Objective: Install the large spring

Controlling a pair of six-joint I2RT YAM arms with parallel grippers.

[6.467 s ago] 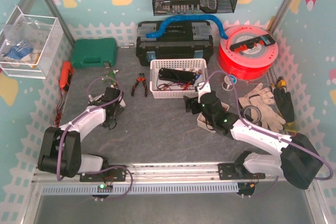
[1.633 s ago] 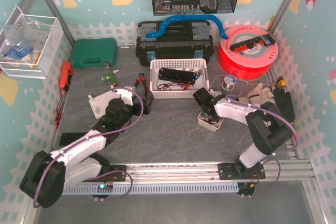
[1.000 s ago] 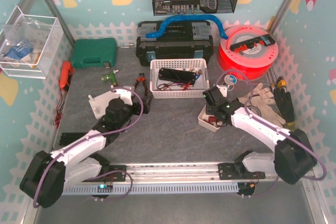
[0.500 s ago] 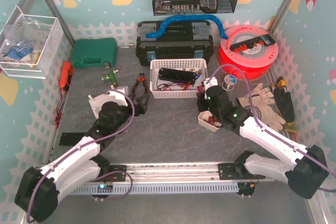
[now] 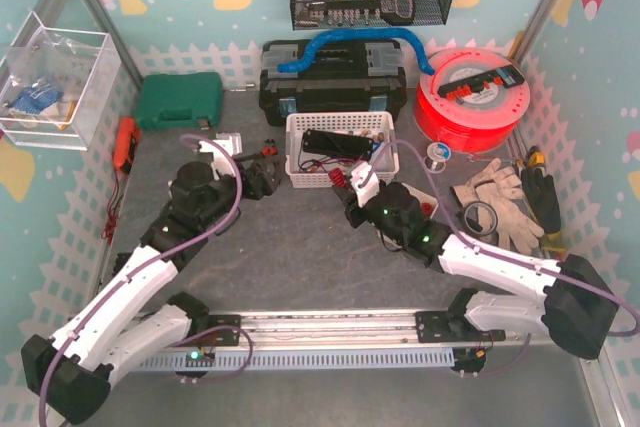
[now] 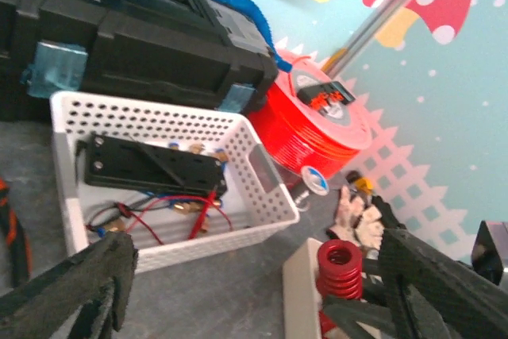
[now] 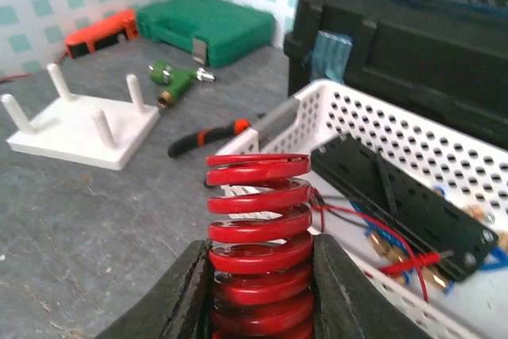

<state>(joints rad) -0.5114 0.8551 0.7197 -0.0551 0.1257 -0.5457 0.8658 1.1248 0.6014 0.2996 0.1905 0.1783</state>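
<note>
Seen from above, a grey table (image 5: 300,247) holds two robot arms reaching in from the bottom edge. The right gripper (image 5: 347,186) sits near the middle of the frame, just in front of the near edge of a white perforated basket (image 5: 293,147). Its fingers (image 7: 184,295) are clamped on the lower coils of the large red spring (image 7: 258,196). In the right wrist view the spring stands upright between the two dark fingers with its upper coils free. The basket is behind it on the right, holding a black block (image 7: 397,196) and red wires (image 7: 349,224). At the left of that view a white peg base (image 7: 79,132) with four upright pegs lies flat on the table, well apart from the spring. A green-handled tool (image 7: 176,81) and pliers (image 7: 208,136) lie beyond the base and the spring. In the overhead view the left gripper (image 5: 266,178) is just left of the basket. Its fingers (image 6: 71,287) are spread wide with nothing between them, and its wrist view looks across at the spring. A black toolbox (image 5: 335,82), a green case (image 5: 178,100) and a red spool (image 5: 470,97) line the upper edge of the table.
</note>
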